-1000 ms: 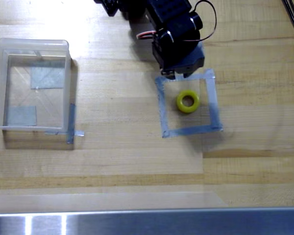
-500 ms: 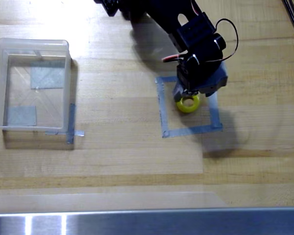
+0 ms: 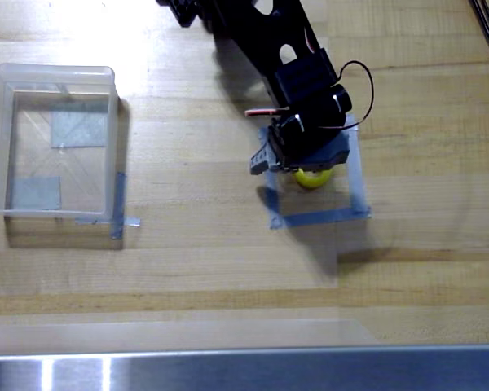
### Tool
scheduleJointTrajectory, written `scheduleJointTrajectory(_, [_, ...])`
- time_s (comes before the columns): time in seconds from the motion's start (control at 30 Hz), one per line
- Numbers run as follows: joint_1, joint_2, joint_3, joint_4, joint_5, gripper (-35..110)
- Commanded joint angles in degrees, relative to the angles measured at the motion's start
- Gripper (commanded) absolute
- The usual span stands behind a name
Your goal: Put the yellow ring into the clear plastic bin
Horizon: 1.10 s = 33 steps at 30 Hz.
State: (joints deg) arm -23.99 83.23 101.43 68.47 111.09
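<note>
Pale wooden tabletop (image 3: 228, 269) runs under everything in the overhead view. Well left of the gripper (image 3: 303, 167) stands the clear plastic bin (image 3: 112, 138), holding nothing; grey tape patches show through its bottom. Directly beneath the gripper lies a grey tape square (image 3: 318, 217), and inside it the yellow ring (image 3: 314, 178), half hidden. The fingers are apart.
</note>
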Motion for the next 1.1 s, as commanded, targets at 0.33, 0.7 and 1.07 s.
scheduleJointTrajectory(0.33, [-1.1, 2.9, 4.0, 0.6, 0.6, 33])
scheduleJointTrajectory(0.7, [-2.6, 2.9, 3.8, -0.2, 0.8, 33])
scheduleJointTrajectory(1.07, [-3.1, 2.9, 9.8, -9.5, 1.2, 33])
